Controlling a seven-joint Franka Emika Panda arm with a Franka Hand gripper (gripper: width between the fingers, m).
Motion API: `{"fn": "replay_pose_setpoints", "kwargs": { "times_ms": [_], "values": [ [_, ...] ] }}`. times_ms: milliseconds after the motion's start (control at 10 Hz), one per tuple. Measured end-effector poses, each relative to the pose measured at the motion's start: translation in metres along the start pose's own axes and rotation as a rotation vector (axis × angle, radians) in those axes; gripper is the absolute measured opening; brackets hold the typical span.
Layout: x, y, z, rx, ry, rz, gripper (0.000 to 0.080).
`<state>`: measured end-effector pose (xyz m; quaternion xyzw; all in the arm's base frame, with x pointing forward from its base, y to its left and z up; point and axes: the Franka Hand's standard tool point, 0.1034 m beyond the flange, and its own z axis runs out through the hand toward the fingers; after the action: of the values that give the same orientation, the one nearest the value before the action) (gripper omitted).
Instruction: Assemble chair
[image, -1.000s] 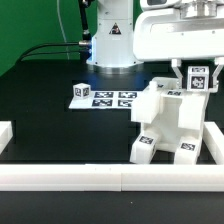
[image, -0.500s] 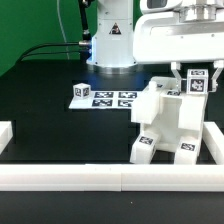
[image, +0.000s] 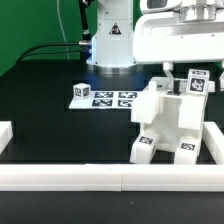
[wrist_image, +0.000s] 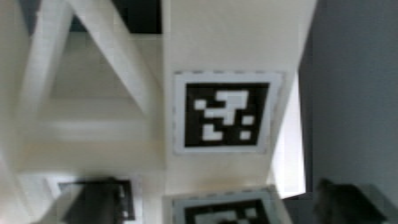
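The hand (image: 195, 78) hangs directly over the chair (image: 165, 128). The chair stands close to whole on the black surface (image: 60, 130), with its seat and legs below the hand and a small tagged cube on it sitting between the fingers. The fingers stand apart, one on each side of that cube. In the wrist view a pale strip shows between the dark finger (wrist_image: 93, 202) and the cube's flat face, so I judge the hand is clamped on nothing. The other side is too dim to be sure.

Another small cube (image: 80, 91) carrying a tag sits well apart from the hand, off toward the exterior view's left, at the edge of the marker board (image: 108, 99). A white rail (image: 100, 178) runs along the surface beyond the chair's feet, far below the hand.

The chair looks like stiff moulded plastic: light, hard and unlikely to flex or dent. Its faces seem smooth, so a grip could slide if it is taken at a slant. The cube under the hand has flat, parallel sides, which suits two fingers closing squarely across them. It is a safer hold than the sloped brace beside it. The parts probably join by pegs, so a pull at the top could lift one part out of its seat instead of moving the whole chair. Being so light, the chair could also tip or skate on the surface if it is nudged from one side.
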<state>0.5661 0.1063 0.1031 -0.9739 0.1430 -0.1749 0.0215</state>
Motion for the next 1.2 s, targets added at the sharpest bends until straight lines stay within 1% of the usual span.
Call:
{"fn": "replay_pose_setpoints", "kwargs": {
  "times_ms": [100, 200, 300, 400, 600, 800, 900, 1000, 1100, 1200],
  "values": [
    [0.0, 0.0, 0.0, 0.0, 0.0, 0.0, 0.0636],
    [0.0, 0.0, -0.001, -0.001, -0.007, 0.002, 0.0636],
    [-0.002, -0.002, -0.004, -0.006, -0.047, 0.009, 0.0645],
    [0.002, -0.001, -0.008, -0.009, -0.071, 0.016, 0.0645],
    [-0.003, -0.004, -0.011, -0.029, -0.152, 0.056, 0.0649],
    [-0.005, -0.004, -0.008, -0.039, -0.179, 0.083, 0.0649],
    [0.004, -0.007, -0.011, -0.036, -0.178, 0.091, 0.0649],
    [0.005, -0.01, -0.011, -0.036, -0.174, 0.097, 0.0649],
    [0.004, -0.009, -0.01, -0.037, -0.176, 0.097, 0.0524],
    [0.004, -0.009, -0.01, -0.037, -0.176, 0.097, 0.0524]
  ]
}}
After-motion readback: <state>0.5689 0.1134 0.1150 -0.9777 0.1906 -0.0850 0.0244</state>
